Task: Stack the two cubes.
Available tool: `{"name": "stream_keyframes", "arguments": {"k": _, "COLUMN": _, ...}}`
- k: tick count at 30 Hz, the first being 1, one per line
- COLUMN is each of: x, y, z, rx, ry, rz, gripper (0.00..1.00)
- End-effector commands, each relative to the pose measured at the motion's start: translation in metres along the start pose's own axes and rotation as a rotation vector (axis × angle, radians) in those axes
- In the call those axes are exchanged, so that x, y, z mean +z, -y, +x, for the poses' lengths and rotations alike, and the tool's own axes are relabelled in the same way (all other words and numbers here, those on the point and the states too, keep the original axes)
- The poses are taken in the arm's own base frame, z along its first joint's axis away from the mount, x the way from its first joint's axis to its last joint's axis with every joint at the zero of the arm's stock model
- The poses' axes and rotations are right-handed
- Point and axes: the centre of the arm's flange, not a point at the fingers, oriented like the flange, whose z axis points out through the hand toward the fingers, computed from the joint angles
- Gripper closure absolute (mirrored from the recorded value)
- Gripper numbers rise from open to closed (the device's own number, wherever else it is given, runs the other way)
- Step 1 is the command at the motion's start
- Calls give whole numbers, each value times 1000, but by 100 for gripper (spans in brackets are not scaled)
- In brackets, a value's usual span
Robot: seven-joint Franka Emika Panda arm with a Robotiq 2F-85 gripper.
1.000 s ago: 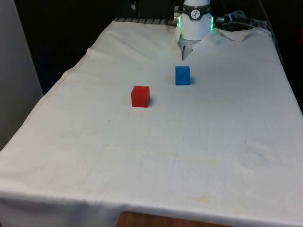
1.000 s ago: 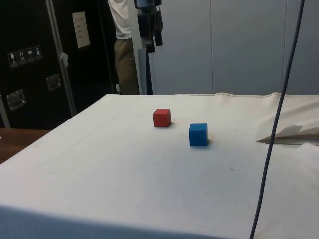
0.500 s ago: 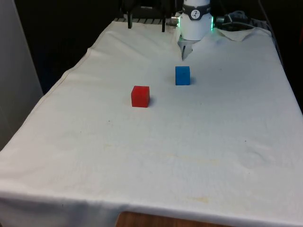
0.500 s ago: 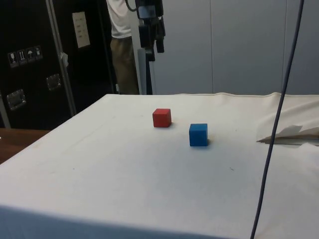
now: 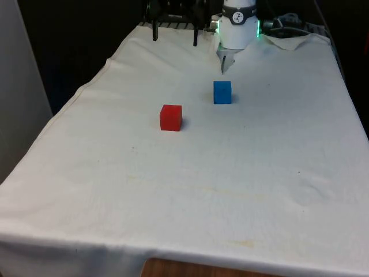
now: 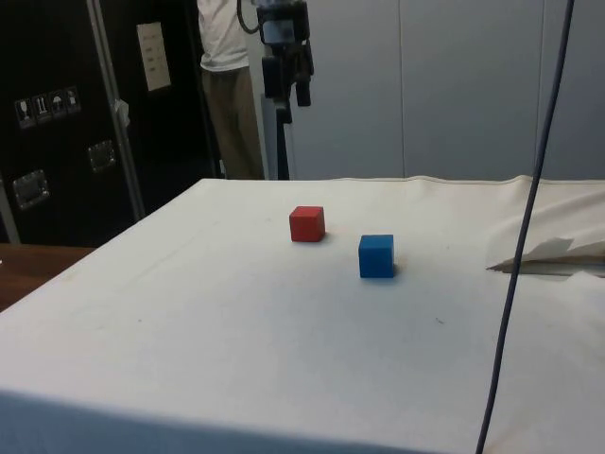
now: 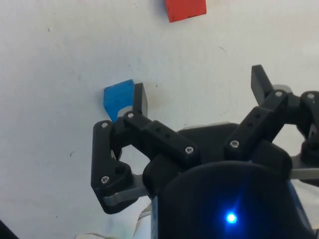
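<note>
A red cube (image 5: 170, 117) rests on the white cloth, and a blue cube (image 5: 222, 92) sits apart from it, farther back and toward the front view's right. My gripper (image 5: 174, 36) hangs open high above the table's far end, behind both cubes, with nothing between its fingers. From the side, the gripper (image 6: 293, 95) is well above the red cube (image 6: 307, 224) and the blue cube (image 6: 376, 255). In the wrist view the gripper (image 7: 180, 99) looks down on the blue cube (image 7: 118, 97) and the red cube (image 7: 185, 9).
The robot's white base (image 5: 238, 29) stands just behind the blue cube. A fold of cloth (image 6: 548, 255) is bunched at the far end. A cable (image 6: 525, 227) hangs in front of the side camera. A person (image 6: 222, 85) stands beyond the table.
The gripper has come down from the top of the pictures, its two fingers now plain in the front view. Both cubes stay where they were.
</note>
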Motion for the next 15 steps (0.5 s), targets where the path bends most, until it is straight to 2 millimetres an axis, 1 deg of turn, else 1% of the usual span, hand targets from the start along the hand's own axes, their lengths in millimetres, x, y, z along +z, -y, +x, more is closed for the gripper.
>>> {"name": "stream_keyframes", "arguments": {"k": 1, "x": 2, "y": -1, "z": 1, "rx": -2, "ry": -1, "rz": 2, "gripper": 0}}
{"name": "stream_keyframes", "arguments": {"k": 2, "x": 5, "y": 0, "z": 2, "rx": -12, "ry": 0, "rz": 6, "gripper": 0}}
{"name": "stream_keyframes", "arguments": {"k": 3, "x": 3, "y": 0, "z": 0, "rx": -6, "ry": 3, "rz": 1, "gripper": 0}}
{"name": "stream_keyframes", "arguments": {"k": 15, "x": 24, "y": 3, "z": 4, "rx": -94, "ry": -11, "rz": 17, "gripper": 0}}
